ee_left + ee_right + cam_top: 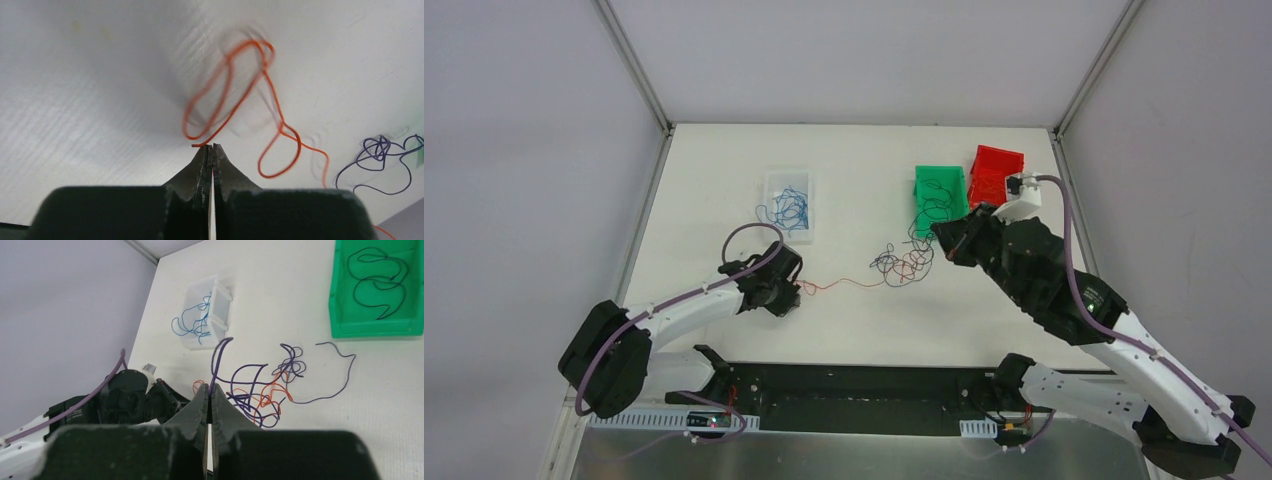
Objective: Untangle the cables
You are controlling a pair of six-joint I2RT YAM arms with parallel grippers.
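A tangle of thin dark purple and red wires (902,262) lies mid-table, and shows in the right wrist view (260,385). A red wire (839,285) runs from it leftward to my left gripper (796,292), which is shut on the wire's end (200,145); the wire loops ahead of the tips (227,90). My right gripper (939,240) is shut on a dark purple wire (216,365) that rises from its tips (210,388) and arcs into the tangle. The gripper is at the tangle's right edge.
A clear bin (788,203) with blue wires stands at the back left. A green bin (940,190) with black wires and a red bin (995,172) stand at the back right. The left arm's hose (744,232) loops above its wrist.
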